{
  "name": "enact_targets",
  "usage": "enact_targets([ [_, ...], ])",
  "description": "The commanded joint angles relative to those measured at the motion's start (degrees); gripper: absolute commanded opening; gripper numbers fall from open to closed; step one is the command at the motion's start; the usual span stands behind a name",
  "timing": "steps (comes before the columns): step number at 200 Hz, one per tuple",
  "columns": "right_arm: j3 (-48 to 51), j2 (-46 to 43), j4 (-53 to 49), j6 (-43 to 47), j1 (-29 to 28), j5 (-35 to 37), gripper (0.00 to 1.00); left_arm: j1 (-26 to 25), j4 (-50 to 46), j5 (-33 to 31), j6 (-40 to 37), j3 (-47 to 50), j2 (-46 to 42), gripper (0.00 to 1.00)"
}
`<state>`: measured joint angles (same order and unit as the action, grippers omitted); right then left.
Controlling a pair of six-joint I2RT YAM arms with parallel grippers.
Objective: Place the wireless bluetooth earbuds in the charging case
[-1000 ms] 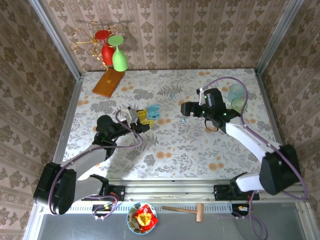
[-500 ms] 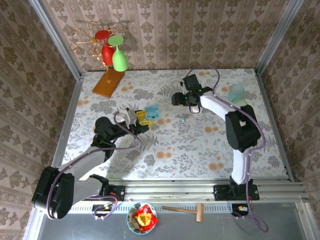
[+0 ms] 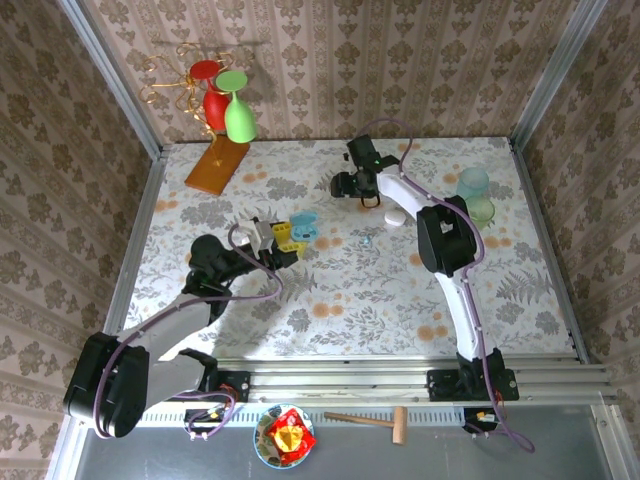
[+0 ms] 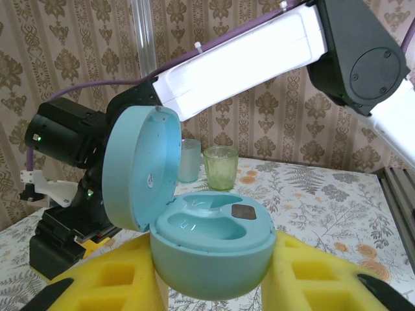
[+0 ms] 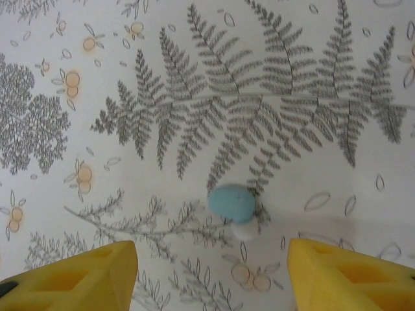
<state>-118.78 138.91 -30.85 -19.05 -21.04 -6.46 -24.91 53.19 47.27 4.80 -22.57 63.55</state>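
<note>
One open charging case (image 4: 211, 256) clamped in left gripper (image 4: 214, 275); right gripper (image 5: 211, 272) fingers apart over one earbud (image 5: 232, 204); second earbud (image 3: 368, 239) well apart; two cups (image 3: 473, 183).

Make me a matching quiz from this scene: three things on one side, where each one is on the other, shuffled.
Things: 1 charging case; 2 earbud; 3 green cup.
Places: A upright beside a frosted cup; B lid open, between the fingers of the left claw; C on the tablecloth below the open right claw.
Pairs: 1-B; 2-C; 3-A.
</note>
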Motion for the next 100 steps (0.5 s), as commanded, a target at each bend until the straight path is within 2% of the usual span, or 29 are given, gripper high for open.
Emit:
enact_targets([
  [1,-4.8,3.0,-2.5,1.4,0.6,-1.3,0.61,0.6,1.4,0.4,0.6,0.1,-0.4,0.34],
  [61,-18.8,12.4,-8.4,1.4,0.9,-5.7,0.60,0.6,1.7,0.4,1.0,0.7,-1.0,0.34],
  [100,-18.7,12.2,-10.4,3.9,0.9,-6.8,0.57,0.6,1.8,0.4,1.1,1.1,-1.4,0.34],
])
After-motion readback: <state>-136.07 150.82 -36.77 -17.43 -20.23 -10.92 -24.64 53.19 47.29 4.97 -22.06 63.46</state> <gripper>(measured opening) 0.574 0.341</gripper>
